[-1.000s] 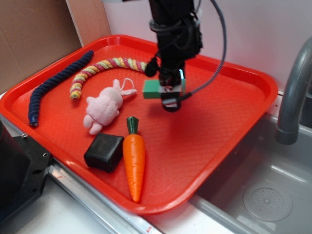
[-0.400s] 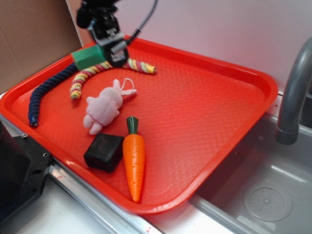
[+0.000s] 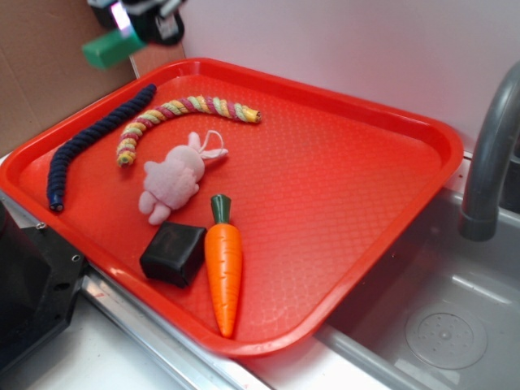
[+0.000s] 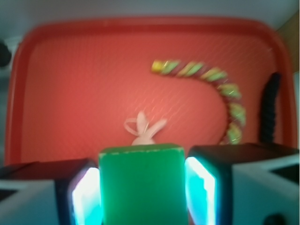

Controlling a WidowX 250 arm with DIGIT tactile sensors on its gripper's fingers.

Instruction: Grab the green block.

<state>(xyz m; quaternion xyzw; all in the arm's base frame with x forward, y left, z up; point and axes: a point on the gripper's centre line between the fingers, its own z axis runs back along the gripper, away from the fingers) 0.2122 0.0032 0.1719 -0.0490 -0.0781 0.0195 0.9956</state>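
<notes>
The red tray (image 3: 390, 203) fills most of the exterior view, its right edge hanging partly over a grey sink (image 3: 439, 325) with a faucet (image 3: 487, 154) rising beside it. Along the tray's left edge lies a dark blue rope (image 3: 89, 142), and just inside it a pink, yellow and green striped rope (image 3: 175, 114) curves toward the far edge. An orange carrot (image 3: 224, 272) with a green top lies near the tray's front edge, touching or nearly touching a black cube-shaped block (image 3: 172, 253) on its left. A pink plush bunny (image 3: 175, 180) sits between the ropes and the carrot. The gripper (image 4: 142, 187) is lifted high beyond the tray's far left corner (only its tip shows in the exterior view), and its two fingers (image 4: 206, 183) are clamped on either side of the green block (image 3: 112, 49), which hangs in the air clear of the tray, in front of a brown cardboard backdrop (image 3: 49, 65).
</notes>
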